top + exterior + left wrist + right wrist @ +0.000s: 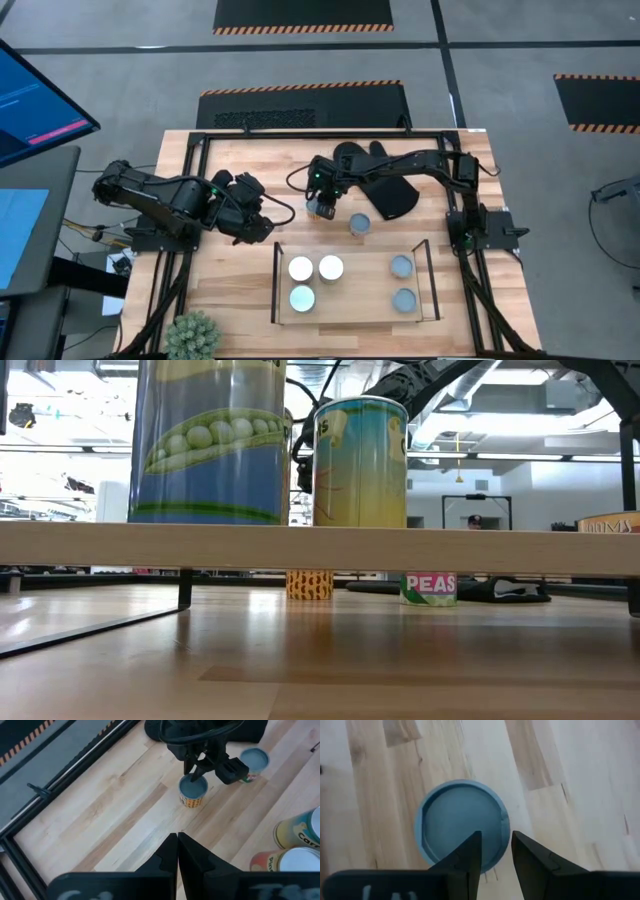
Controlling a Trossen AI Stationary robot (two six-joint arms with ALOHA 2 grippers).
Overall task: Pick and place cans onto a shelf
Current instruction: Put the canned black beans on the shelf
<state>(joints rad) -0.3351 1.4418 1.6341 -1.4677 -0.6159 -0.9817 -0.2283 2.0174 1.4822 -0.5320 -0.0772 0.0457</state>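
Observation:
A can with a blue-grey top and an orange-yellow label (pixel 193 792) stands upright on the table just beyond the shelf; it also shows in the low view (pixel 309 584). My right gripper (pixel 322 207) is over it, fingers part open at its rim (pixel 496 842). A second can, labelled PEAS (pixel 360 223), stands on the table beside it. The low wire shelf (pixel 276 282) holds several cans upright on its wood base. My left gripper (pixel 268 225) hovers shut and empty left of the shelf's far corner (pixel 177 840). My right gripper comes from above, pointing down, at the rim (pixel 506 826) of the can's top. One finger (pixel 470 855) is over the recessed lid and the other (pixel 530 860) outside the wall, so the rim is between them, not yet pinched. The can stands upright on the table.
A black oven mitt (pixel 388 190) lies under the right arm at the far side. A large black outer frame (pixel 190 140) runs around the table. A small green plant (pixel 192 335) stands at the near left corner. Bare wood lies between my left gripper and the cans.

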